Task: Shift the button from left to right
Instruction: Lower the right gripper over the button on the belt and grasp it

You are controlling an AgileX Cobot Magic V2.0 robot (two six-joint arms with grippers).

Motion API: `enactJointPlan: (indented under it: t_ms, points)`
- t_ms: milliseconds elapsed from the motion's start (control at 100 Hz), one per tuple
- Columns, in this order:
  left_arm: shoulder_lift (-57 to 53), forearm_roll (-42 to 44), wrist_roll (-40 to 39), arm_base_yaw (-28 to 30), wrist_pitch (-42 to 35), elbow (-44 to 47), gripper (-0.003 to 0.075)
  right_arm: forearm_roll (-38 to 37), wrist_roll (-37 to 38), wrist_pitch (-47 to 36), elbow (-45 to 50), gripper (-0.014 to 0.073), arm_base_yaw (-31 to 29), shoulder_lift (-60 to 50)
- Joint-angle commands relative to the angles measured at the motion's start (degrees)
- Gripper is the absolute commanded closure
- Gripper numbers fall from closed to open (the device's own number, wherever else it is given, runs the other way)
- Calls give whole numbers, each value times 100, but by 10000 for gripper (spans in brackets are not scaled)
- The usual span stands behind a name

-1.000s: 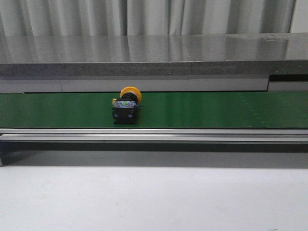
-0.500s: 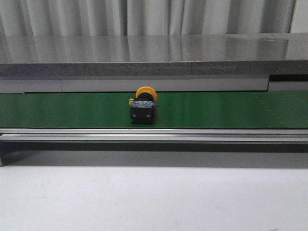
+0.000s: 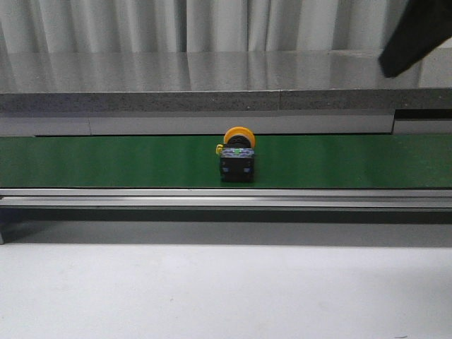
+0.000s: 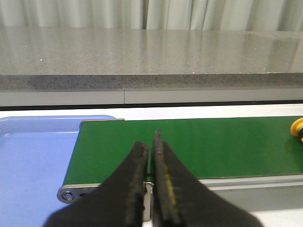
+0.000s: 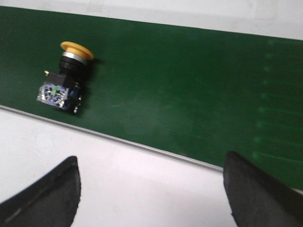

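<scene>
The place looks like a factory-style test cell or robotics lab built around a small production line. A green conveyor belt (image 3: 339, 161) runs across the scene in a metal frame (image 3: 226, 198), with a roller end and bolt showing in the left wrist view. Just behind the belt stands a long grey speckled stone-like counter (image 3: 212, 81), and behind that hang pale pleated curtains (image 3: 212, 25), the kind used to screen off a work bay. In front of the belt lies a plain white table (image 3: 226, 289). At the belt's left end sits a blue tray (image 4: 33, 156). On the belt rides an industrial push-button (image 3: 237, 154), a factory part rather than a household thing.
</scene>
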Motion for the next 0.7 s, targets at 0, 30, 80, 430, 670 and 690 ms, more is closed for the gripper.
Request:
enactJointPlan:
  t_ms: [0,30,80,430,670,690]
  points:
    - [33,-41,-1,-44,-458,-162,715,103,-3,-447,-411,13,264,354]
    - [33,-41,-1,-44,-458,-162,715,98,-3,-461,-514,13,344,502]
    - [33,-41,-1,-44,-458,-162,715,98,-3,-468,-667,13,473,754]
    - [33,-41,-1,-44,-458,-162,715,60,-14,-564,-1562,13,1061,2107]
    - [33,-41,-1,-44,-458,-162,715,-487,-8,-609,-1722,13,1107,2546]
    - [33,-41,-1,-44,-458,-162,715,-557,-8,-604,-1722,13,1107,2575]
